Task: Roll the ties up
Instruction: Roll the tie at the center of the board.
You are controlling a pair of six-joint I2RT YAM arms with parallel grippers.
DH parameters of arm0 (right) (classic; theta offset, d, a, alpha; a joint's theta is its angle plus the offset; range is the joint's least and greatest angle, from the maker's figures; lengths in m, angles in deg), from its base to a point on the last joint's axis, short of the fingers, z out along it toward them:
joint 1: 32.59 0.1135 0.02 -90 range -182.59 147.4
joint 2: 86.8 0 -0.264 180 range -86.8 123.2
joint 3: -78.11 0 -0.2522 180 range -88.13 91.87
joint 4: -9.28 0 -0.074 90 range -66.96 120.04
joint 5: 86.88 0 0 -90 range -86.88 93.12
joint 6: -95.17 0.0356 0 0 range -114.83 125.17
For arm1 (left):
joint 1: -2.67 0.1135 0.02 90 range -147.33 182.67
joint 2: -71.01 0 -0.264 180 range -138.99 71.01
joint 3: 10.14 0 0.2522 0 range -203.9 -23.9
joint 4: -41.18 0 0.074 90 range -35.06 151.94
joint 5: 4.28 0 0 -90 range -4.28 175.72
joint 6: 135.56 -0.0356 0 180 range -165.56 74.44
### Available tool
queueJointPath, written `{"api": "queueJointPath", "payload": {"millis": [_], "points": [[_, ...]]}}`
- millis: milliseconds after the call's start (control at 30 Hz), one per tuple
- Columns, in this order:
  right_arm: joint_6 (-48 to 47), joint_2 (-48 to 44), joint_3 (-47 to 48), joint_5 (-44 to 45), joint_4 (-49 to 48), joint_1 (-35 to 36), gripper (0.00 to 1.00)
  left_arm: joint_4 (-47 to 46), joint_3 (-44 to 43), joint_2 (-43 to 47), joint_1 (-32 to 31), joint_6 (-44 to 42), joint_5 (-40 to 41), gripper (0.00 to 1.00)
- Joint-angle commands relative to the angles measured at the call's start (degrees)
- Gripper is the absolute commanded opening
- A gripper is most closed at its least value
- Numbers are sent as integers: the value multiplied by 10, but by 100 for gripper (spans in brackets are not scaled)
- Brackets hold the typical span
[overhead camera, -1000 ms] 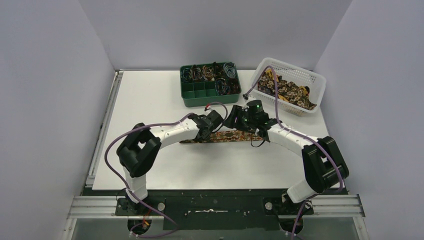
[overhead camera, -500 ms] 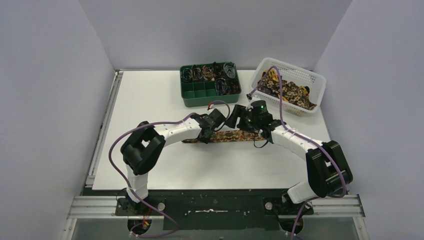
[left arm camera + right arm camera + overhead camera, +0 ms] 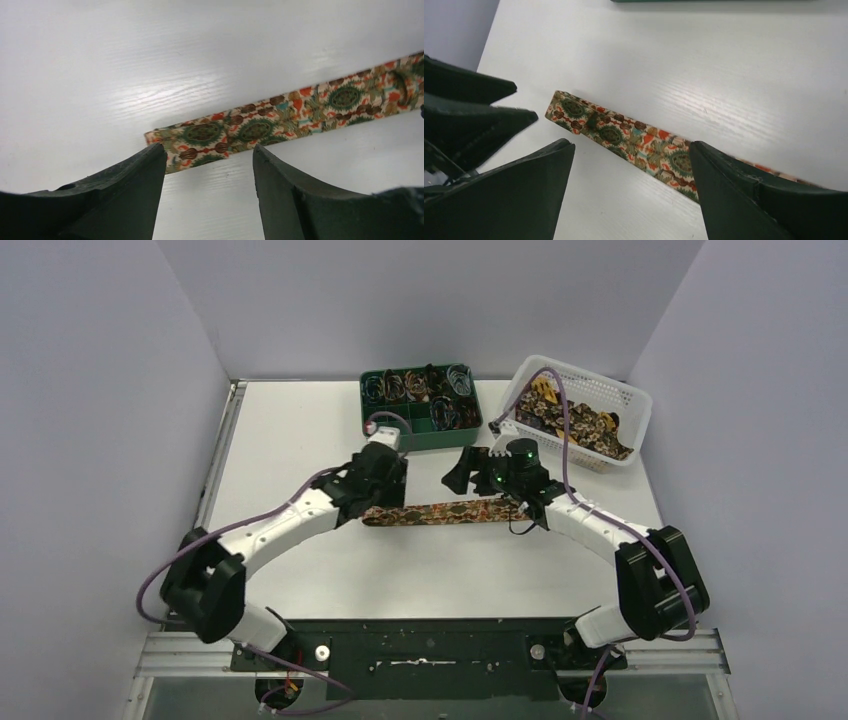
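On the white table (image 3: 300, 430), one tie (image 3: 450, 512) lies flat as a straight strip. The right gripper (image 3: 631, 150) hangs over it with jaws spread wide, holding nothing. The left gripper (image 3: 209, 154), jaws moderately apart, hangs empty over its left end.

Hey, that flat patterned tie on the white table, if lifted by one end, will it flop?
Probably flops: the long narrow floral fabric tie lies flat like thin cloth. Likely light; pushed, it may slide or bunch on the smooth white table.
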Motion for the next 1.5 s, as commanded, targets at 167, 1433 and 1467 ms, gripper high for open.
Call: {"api": "queueJointPath", "payload": {"millis": [167,1433,1467], "points": [[-368,49,16,-50,-189,138,95,-191,238,202,248,110,-243,68],[-616,444,390,-179,124,209,56,-238,357,257,421,132,-359,70],[-620,444,388,-183,126,210,53,-242,359,256,421,133,-359,70]]}}
